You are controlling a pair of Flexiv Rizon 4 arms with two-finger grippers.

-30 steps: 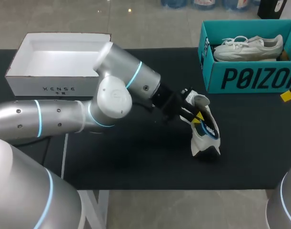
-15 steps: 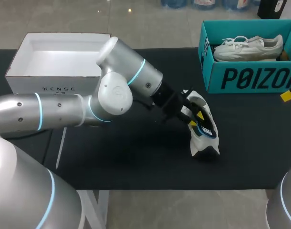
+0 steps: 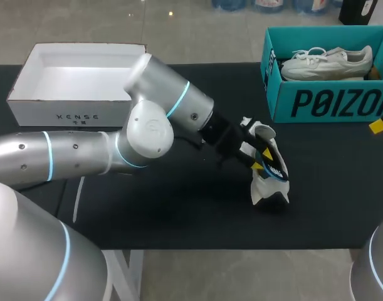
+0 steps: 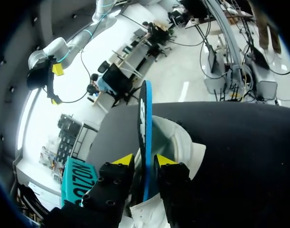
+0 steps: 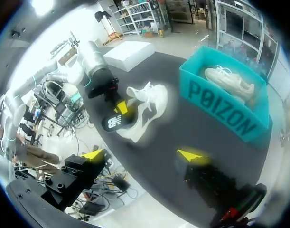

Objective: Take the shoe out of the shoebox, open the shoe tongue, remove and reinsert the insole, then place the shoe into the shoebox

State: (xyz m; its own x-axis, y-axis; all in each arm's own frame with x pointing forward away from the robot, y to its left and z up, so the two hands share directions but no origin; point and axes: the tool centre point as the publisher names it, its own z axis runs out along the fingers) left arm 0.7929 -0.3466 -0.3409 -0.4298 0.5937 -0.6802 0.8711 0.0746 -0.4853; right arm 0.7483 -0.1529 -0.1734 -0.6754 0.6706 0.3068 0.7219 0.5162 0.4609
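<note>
A white shoe (image 3: 264, 190) stands on the black table top, right of the middle. A dark insole with a blue edge (image 3: 276, 169) sticks up out of its opening. My left gripper (image 3: 259, 160) is at that opening. In the left wrist view the insole (image 4: 145, 118) stands edge-on between the yellow tips of the left gripper (image 4: 145, 160), with a narrow gap on each side, and the shoe (image 4: 180, 142) lies just beyond. My right gripper (image 5: 142, 155) hangs wide open and empty at the table's right edge, well away from the shoe (image 5: 147, 102).
A teal shoebox (image 3: 329, 103) holding a second, pale shoe (image 3: 329, 63) stands at the back right. A white open box (image 3: 72, 106) is at the back left. One yellow fingertip (image 3: 378, 126) of the right arm shows at the right edge.
My left gripper's fingers have parted a little from the insole they were pinching. The shoe and insole stay in about the same place. The right arm has not moved.
</note>
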